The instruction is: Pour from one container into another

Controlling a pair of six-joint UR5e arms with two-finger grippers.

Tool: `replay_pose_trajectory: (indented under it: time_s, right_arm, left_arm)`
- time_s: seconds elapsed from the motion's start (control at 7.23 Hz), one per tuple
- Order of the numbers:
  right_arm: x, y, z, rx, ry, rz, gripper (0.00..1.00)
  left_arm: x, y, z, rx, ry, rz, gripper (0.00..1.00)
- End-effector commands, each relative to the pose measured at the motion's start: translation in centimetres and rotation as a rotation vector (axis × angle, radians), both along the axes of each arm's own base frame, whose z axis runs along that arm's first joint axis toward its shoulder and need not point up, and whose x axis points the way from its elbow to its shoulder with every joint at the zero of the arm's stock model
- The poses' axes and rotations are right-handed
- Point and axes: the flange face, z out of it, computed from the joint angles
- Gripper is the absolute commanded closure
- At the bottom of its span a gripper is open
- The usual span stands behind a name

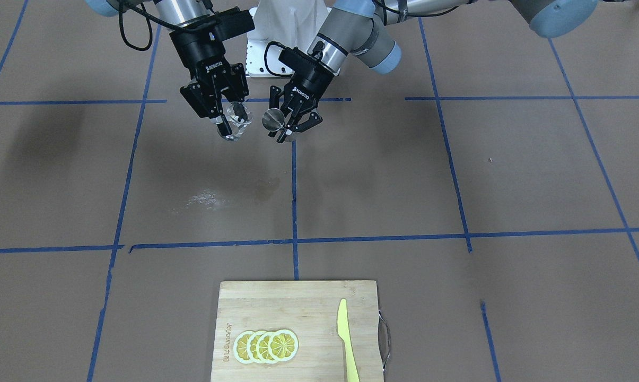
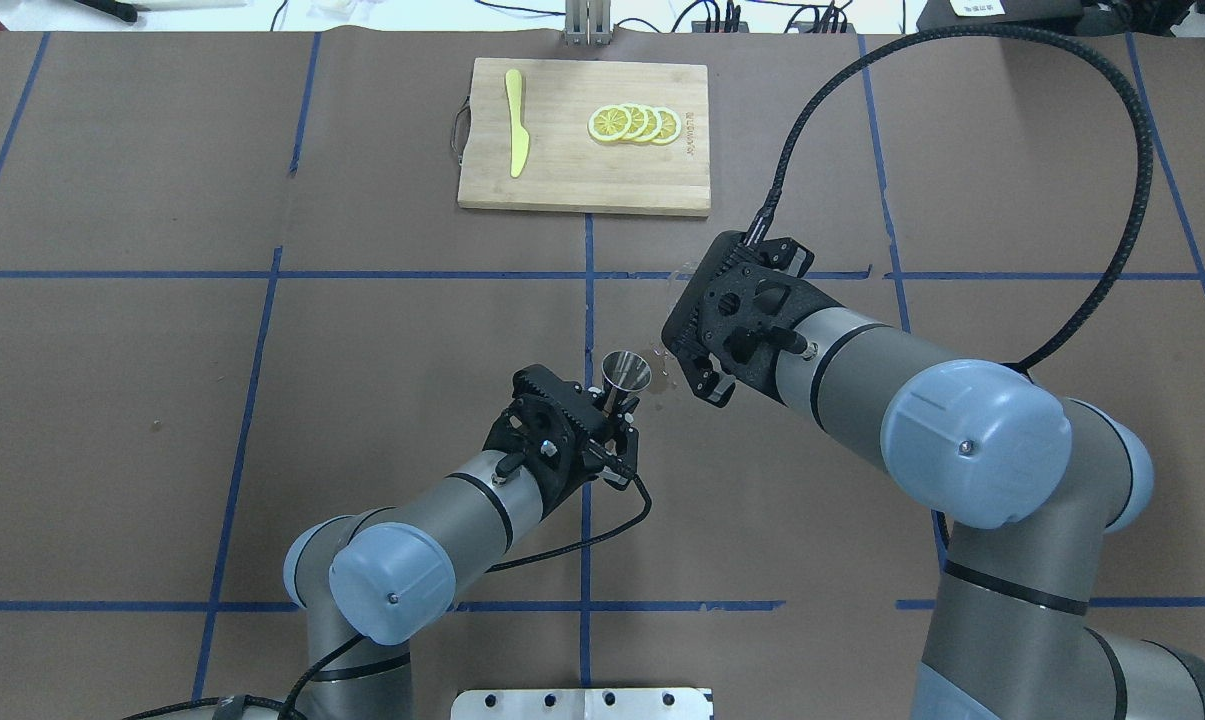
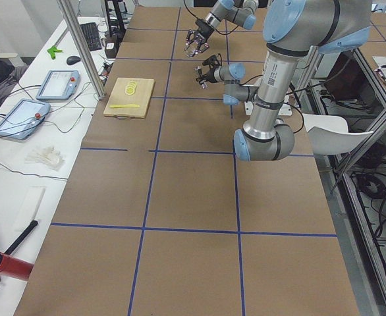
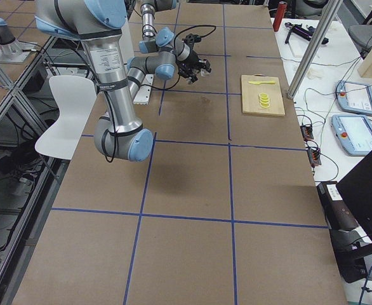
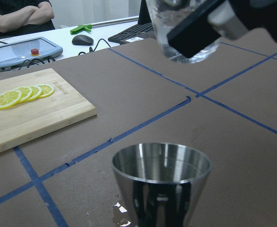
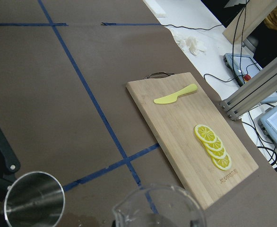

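My left gripper [image 1: 286,129] is shut on the silver metal jigger [image 1: 272,119], holding it upright above the table with its open mouth up. From overhead the jigger [image 2: 626,371] sits just past the left gripper [image 2: 620,402]. My right gripper [image 1: 228,125] is shut on the clear glass cup [image 1: 237,121], close beside the jigger and slightly tilted. In the left wrist view the glass cup [image 5: 185,35] hangs higher than the jigger [image 5: 161,177]. The right wrist view shows the cup's rim [image 6: 157,203] and the jigger [image 6: 33,203] beside it. The cup hardly shows overhead.
A wooden cutting board [image 1: 298,313] with lemon slices [image 1: 266,346] and a yellow knife [image 1: 347,339] lies at the table's far side from the robot. A wet patch [image 1: 209,199] marks the brown paper near the middle. Blue tape lines cross the table.
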Motion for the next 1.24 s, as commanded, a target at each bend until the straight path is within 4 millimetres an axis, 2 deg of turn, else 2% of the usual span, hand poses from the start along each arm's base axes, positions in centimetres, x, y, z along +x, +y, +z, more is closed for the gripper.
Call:
replay_pose_trajectory:
  time_s: [0.0,0.41,1.11]
  right_arm:
    - [-0.1,0.0,0.0,0.024,0.035,-0.006,1.00]
    - [-0.2,-0.2,-0.3,0.055,0.093,0.012,1.00]
    - [-1.5,1.3,-0.6,0.145,0.196,0.006,1.00]
  left_arm:
    - [0.6,-0.1,-0.8,0.002,0.005,0.000,1.00]
    - [0.7,-0.2,-0.7,0.002,0.002,-0.001,1.00]
    - [1.7,-0.4,-1.1,0.000,-0.004,-0.001,1.00]
